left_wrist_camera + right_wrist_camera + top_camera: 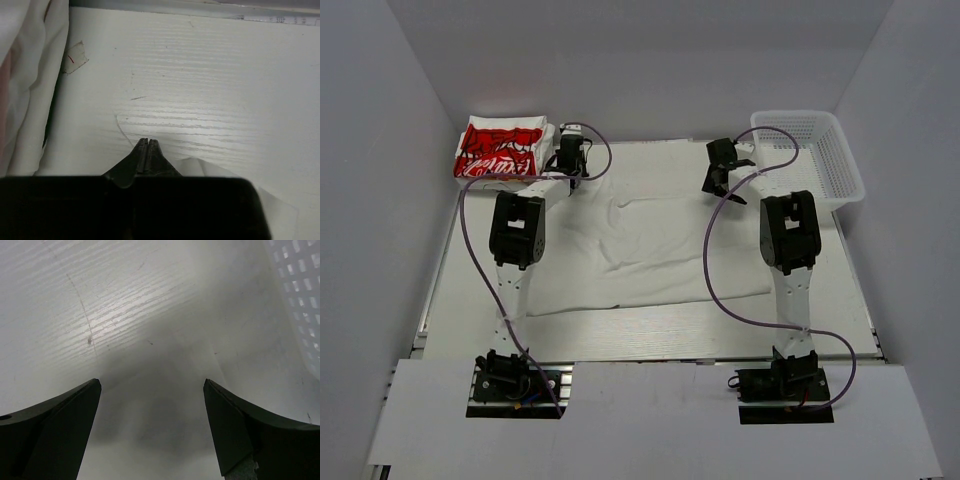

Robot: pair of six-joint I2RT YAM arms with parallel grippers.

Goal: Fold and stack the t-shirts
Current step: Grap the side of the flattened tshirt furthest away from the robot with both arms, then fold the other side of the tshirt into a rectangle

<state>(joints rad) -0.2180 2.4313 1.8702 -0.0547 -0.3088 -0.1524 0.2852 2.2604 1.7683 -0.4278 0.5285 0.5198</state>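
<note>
Two black fingertips (141,152) meet with no gap on my left gripper (148,143), low over the white wood-grain table (210,80). I see nothing between them. A corner of the plain white t-shirt (235,187) lies just beside them, and I cannot tell whether it is caught. Close on that gripper's left stands the folded stack of red-printed t-shirts (500,150), with a scrap of tape (75,57) by its foot. Ahead, bare tabletop runs open to the far edge. My right gripper (152,385) is spread wide and holds nothing. The mesh basket (300,285) rises just to its right. Grey walls (620,60) close three sides.
</note>
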